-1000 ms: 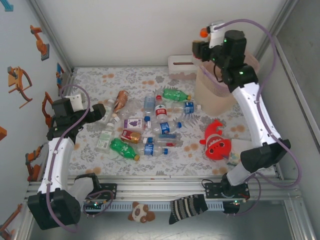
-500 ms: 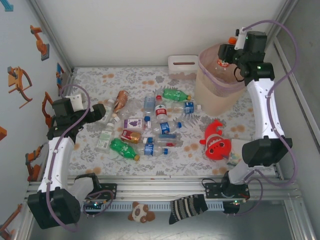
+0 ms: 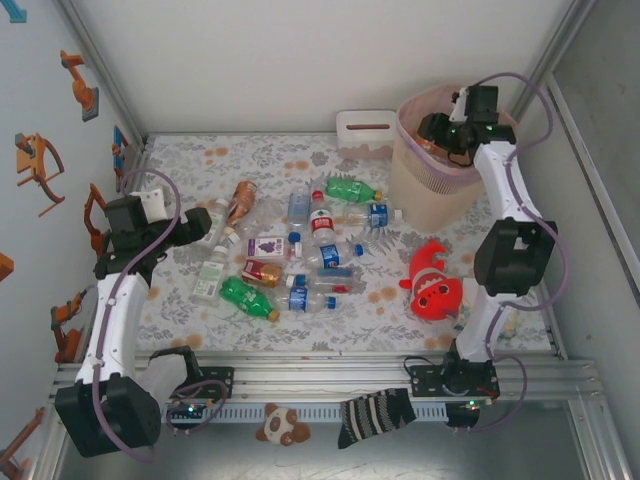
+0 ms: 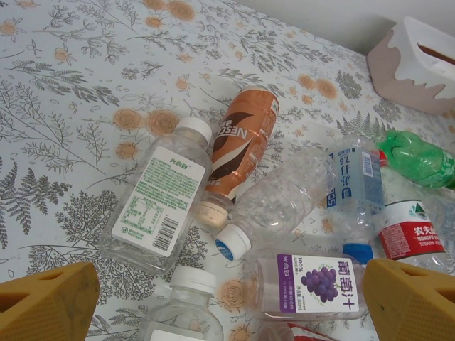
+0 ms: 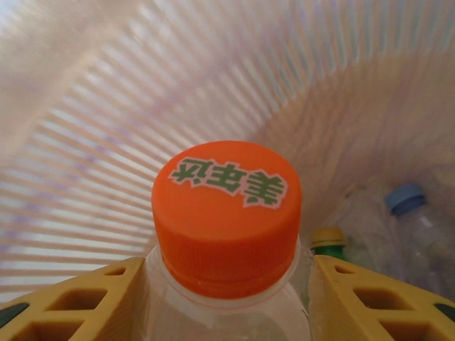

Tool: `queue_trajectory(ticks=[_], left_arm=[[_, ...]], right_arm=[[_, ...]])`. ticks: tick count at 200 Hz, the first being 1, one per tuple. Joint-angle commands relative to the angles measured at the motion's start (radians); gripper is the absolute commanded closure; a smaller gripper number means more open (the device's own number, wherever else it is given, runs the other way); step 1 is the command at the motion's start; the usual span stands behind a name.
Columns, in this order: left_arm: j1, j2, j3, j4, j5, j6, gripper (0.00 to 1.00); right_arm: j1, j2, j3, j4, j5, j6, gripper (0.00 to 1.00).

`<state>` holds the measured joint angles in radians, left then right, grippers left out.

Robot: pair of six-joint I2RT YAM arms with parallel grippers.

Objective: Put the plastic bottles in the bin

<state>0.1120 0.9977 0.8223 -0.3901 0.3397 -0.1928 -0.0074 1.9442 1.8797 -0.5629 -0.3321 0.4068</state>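
Down inside the bin (image 3: pixel 420 195) now, no longer raised above its rim as a second ago — right tool (image 5: pixel 227 302), clamped on a clear bottle (image 5: pixel 226 213) with orange cap. Unmoved and spread wide over the counter (image 4: pixel 64 85) — left tool (image 4: pixel 226 302), above loose bottles (image 4: pixel 160 206): clear, green, brown, purple-labelled.

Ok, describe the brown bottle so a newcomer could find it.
On the floral table, find the pile of bottles and go to its far-left part. The brown bottle lies there among clear bottles, the only one fully sleeved in coffee brown.
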Motion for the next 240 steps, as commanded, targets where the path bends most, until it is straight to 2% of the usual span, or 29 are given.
queue_trajectory(ticks=[1,77,132,177,240], left_arm=[[0.005,-0.001,0.006,-0.012,0.01,0.018,0.05],[0.006,0.0,0.008,-0.012,0.019,0.016,0.05],[0.006,-0.001,0.009,-0.015,0.024,0.016,0.05],[0.006,0.005,0.01,-0.015,0.027,0.016,0.05],[0.006,0.01,0.013,-0.024,0.024,0.019,0.05]], right_arm=[[-0.006,0.022,-0.028,0.046,-0.057,0.069,0.49],[-0.006,0.204,0.026,-0.078,-0.076,0.011,0.46],[-0.005,0.32,0.109,-0.219,0.025,-0.037,0.4],[-0.005,0.302,0.123,-0.229,0.061,-0.037,0.28],[-0.006,0.213,0.206,-0.274,0.071,-0.026,0.19]])
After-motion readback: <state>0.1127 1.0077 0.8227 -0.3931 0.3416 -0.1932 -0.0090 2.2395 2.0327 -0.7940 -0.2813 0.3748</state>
